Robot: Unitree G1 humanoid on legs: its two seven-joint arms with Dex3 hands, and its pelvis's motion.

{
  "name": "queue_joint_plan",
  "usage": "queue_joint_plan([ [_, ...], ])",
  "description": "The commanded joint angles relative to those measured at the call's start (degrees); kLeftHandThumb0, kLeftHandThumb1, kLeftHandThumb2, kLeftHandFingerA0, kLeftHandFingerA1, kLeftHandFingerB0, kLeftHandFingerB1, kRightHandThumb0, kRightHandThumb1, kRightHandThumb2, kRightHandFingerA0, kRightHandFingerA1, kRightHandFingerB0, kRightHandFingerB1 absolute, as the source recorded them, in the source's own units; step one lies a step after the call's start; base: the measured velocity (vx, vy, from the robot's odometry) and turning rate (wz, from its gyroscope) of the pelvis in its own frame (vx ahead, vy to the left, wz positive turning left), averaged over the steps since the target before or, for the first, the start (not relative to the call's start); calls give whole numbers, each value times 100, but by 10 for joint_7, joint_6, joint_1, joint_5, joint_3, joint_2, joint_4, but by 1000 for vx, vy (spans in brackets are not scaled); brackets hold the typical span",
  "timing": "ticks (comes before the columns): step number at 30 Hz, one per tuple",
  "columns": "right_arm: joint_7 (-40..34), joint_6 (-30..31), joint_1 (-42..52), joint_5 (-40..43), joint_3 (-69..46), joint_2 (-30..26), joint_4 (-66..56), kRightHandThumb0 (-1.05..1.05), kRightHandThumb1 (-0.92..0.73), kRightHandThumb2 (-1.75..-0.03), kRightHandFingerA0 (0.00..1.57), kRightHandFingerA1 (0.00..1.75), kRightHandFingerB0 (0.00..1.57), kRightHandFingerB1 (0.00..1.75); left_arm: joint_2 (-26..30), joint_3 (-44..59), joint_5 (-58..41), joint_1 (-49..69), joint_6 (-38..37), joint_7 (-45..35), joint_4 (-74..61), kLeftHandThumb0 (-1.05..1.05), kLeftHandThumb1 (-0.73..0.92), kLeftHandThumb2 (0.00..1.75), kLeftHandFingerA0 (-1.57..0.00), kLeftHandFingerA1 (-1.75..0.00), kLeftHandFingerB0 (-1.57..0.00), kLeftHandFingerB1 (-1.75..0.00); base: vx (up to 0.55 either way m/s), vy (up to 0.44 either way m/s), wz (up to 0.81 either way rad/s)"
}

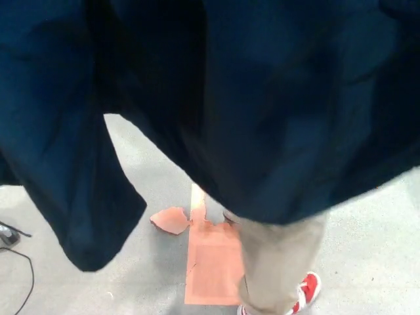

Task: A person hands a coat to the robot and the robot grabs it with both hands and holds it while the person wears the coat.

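A dark navy coat (249, 98) fills most of the head view, hanging close in front of the camera. One sleeve or panel (72, 184) droops down at the left. Below the coat's hem a person's leg in beige trousers (279, 262) shows at the lower right, ending in a red and white shoe (307, 290). Neither of my hands shows anywhere; the coat hides whatever lies behind it.
An orange patch (213, 266) is stuck to the grey floor under the person, with a torn flap (170, 220) at its upper left. A black cable (20, 259) and a small grey object (6, 234) lie at the left edge.
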Motion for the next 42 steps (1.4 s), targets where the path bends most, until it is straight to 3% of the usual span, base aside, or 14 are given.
queue_joint_plan([
  [1,-11,41,14,-16,0,-35,13,-40,-81,-64,90,175,73,160,45,3,12,9,26,8,13,-47,58,90,-121,-147,-87,-126,0,0,0],
  [4,-13,39,18,-12,-6,-34,12,-39,-81,-64,90,175,71,163,50,2,13,9,24,2,13,-45,61,95,-121,-144,-92,-127,0,0,0],
  [5,-14,38,19,-12,-7,-34,12,-39,-80,-64,89,175,69,164,50,3,13,9,26,0,13,-37,78,64,-91,-175,-68,-161,0,0,0],
  [10,-6,41,18,-18,-5,-34,13,-39,-81,-64,89,175,71,160,50,5,16,12,29,-5,12,-36,77,63,-88,-175,-66,-153,0,0,0],
  [11,-7,39,19,-18,-6,-34,12,-39,-81,-64,90,175,71,158,49,3,20,12,32,-3,12,-47,61,92,-120,-145,-82,-122,0,0,0],
  [12,-8,38,22,-18,-6,-33,13,-39,-81,-64,90,175,71,159,51,2,21,14,32,-2,12,-42,60,94,-120,-141,-81,-116,0,0,0],
  [14,-9,37,26,-18,-7,-31,13,-39,-80,-64,90,175,71,159,54,1,23,18,25,4,11,-35,72,64,-90,-175,-76,-133,0,0,0],
  [15,-9,37,27,-17,-8,-31,13,-40,-80,-64,89,175,71,158,55,1,24,20,23,10,11,-40,59,94,-121,-140,-83,-115,0,0,0],
  [16,-8,37,28,-16,-9,-30,13,-40,-80,-64,89,175,71,158,56,1,25,22,23,15,11,-40,59,94,-121,-140,-83,-115,0,0,0],
  [17,-9,38,31,-15,-10,-30,13,-39,-78,-64,89,175,72,155,58,0,27,24,22,17,11,-37,73,61,-90,-175,-77,-133,0,0,0],
  [18,-10,39,31,-15,-10,-30,13,-39,-78,-64,89,175,72,155,58,0,28,25,22,18,11,-37,73,61,-90,-175,-77,-133,0,0,0],
  [19,-12,42,32,-16,-10,-29,13,-39,-77,-63,89,175,72,154,58,1,27,25,23,17,11,-41,59,95,-120,-139,-84,-115,0,0,0],
  [40,-10,39,30,-23,-11,-29,12,-38,-79,-64,88,175,70,154,64,0,28,29,13,9,11,-43,60,92,-121,-144,-83,-119,0,0,0],
  [42,-10,39,30,-23,-13,-29,12,-39,-79,-64,89,175,71,155,65,1,27,28,10,9,11,-33,73,61,-91,-175,-83,-128,0,0,0],
])
